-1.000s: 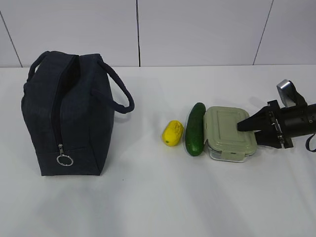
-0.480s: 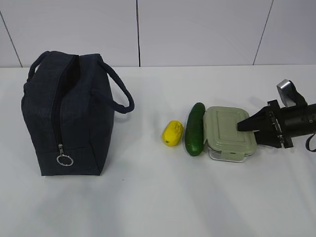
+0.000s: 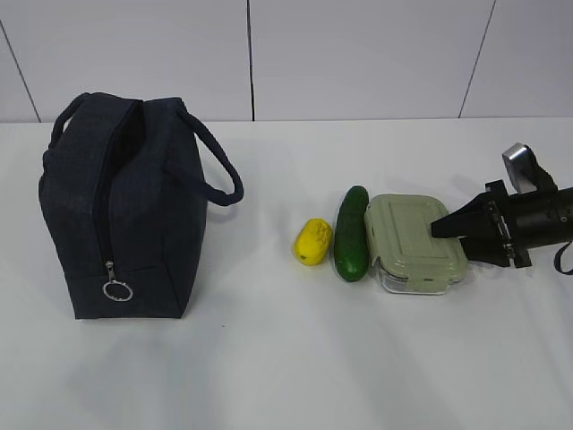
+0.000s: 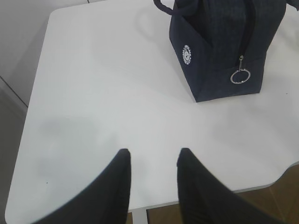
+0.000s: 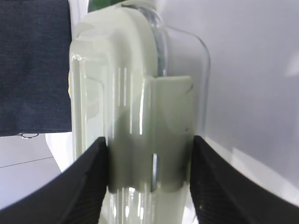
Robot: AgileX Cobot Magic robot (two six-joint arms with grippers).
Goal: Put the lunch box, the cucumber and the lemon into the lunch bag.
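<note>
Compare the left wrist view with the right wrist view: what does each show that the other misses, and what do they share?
Left wrist only: the bag's round white logo and the open left pincer over bare table. Right wrist only: the lunch box between the right pincer's fingers, plus a sliver of cucumber. Both: the navy lunch bag and its silver ring pull.

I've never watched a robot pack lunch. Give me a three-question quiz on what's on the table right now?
1. True or false: the lemon is already inside the lunch bag.
2. Which item do the right gripper jaws straddle? A cucumber B lunch box C lemon
3. What lies between the lemon and the lunch box?

Key: 1 false, it lies on the table. 2 B. 3 The cucumber.
</note>
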